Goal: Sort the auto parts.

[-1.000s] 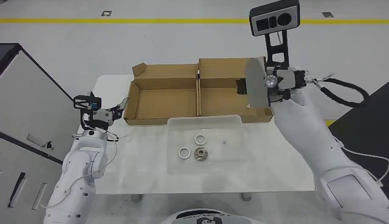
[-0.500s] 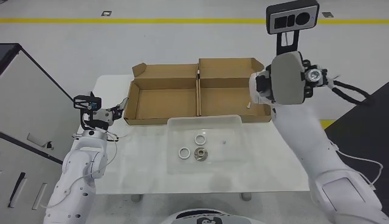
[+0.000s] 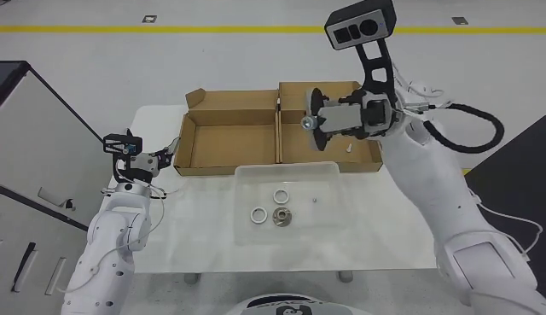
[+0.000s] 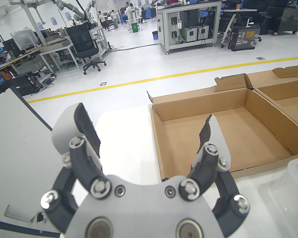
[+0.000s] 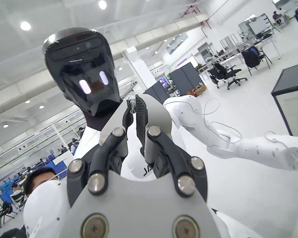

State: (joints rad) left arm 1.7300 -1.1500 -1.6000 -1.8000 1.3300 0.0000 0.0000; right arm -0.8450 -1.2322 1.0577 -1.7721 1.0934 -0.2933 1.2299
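Two cardboard boxes sit side by side in the upper middle of the top view, the left cardboard box touching the right cardboard box. Just below them on the white table is a clear tray. It holds a white ring, a second white ring and a flanged metal part close together, with a tiny piece apart to their right. The right gripper hangs above the right cardboard box with a shiny bit of metal at its tips. The left gripper is just beside the outer left wall of the left cardboard box.

In the left wrist view, the left gripper has its fingers spread wide with nothing between them. Beyond it are the table, the left cardboard box and a corner of the clear tray.

In the right wrist view, the right gripper has its ridged pads nearly together, pinching a small spring at the very tips. The spring is a short, tightly coiled grey metal cylinder with a round open end, held up in the air.
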